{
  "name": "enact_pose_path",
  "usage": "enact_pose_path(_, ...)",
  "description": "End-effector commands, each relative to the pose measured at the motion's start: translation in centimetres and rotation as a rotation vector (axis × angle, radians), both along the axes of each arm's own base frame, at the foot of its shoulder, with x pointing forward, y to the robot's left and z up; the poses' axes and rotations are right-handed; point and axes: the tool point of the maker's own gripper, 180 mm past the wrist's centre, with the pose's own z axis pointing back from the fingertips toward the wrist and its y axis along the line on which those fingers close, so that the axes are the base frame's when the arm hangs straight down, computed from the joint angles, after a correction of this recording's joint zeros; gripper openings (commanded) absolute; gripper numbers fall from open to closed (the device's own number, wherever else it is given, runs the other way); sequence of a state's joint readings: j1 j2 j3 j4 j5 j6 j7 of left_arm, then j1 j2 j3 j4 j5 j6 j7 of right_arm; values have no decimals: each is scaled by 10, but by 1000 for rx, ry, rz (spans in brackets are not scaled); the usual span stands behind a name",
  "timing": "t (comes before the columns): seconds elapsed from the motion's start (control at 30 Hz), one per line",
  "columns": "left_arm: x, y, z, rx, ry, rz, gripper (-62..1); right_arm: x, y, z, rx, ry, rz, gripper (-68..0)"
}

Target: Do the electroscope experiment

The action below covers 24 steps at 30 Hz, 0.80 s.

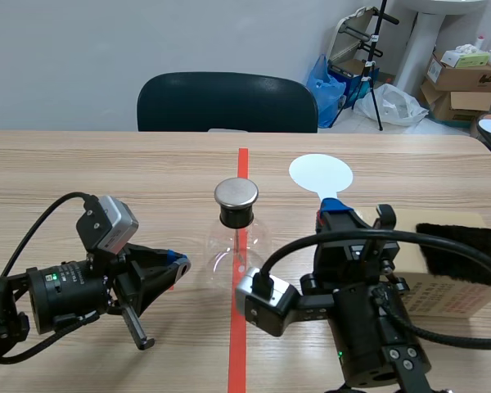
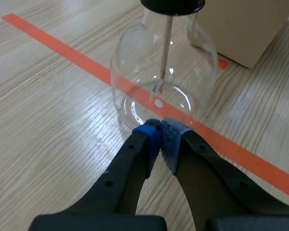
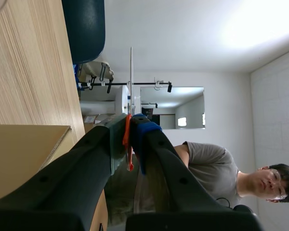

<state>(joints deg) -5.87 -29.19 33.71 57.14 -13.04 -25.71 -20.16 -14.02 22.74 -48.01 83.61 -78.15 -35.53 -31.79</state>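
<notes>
The electroscope, a clear glass flask [image 1: 233,250] with a black stopper and a round metal cap [image 1: 236,193], stands on the red tape line mid-table. Inside it a thin metal rod [image 2: 166,45] hangs down. My left gripper [image 1: 180,264] lies low on the table just left of the flask, shut on nothing, its blue pads [image 2: 154,132] at the flask's base [image 2: 164,91]. My right gripper [image 1: 333,205] is raised to the right of the flask and shut on the stem of a white round paddle [image 1: 320,173], seen edge-on as a thin plate [image 3: 131,72] with an orange stem [image 3: 127,139].
A cardboard box [image 1: 450,282] with a black furry cloth [image 1: 462,244] on top stands at the right, close behind my right arm. A dark chair [image 1: 227,102] stands at the table's far edge. A person [image 3: 216,166] shows in the right wrist view.
</notes>
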Motion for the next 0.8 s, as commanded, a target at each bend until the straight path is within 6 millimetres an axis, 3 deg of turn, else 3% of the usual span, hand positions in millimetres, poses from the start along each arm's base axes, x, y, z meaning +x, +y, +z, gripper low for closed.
enact_pose_path(0.0, 5, 2, 8, -21, -18, 8, -578, 6, -6, 7, -9, -30, -5, -665)
enact_pose_path(0.77, 5, 3, 6, -18, -14, 11, -577, 8, -11, 7, -3, -26, -37, -665)
